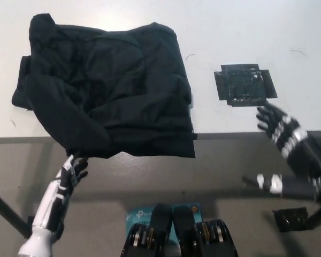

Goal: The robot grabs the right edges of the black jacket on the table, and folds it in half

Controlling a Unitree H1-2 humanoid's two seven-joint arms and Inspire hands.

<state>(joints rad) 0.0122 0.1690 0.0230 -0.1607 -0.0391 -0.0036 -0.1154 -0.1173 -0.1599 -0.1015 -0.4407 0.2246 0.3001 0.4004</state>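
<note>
The black jacket lies folded and rumpled on the left half of the white table, its near edge hanging over the table's front. My white left hand is open just below that overhanging edge, at the lower left, its fingertips touching the cloth. My black right hand hovers open at the table's front edge on the right, well clear of the jacket's right edge.
A flat black square patch lies on the table right of the jacket, just beyond my right hand. Grey floor runs below the table's front edge, with a small black object at the lower right.
</note>
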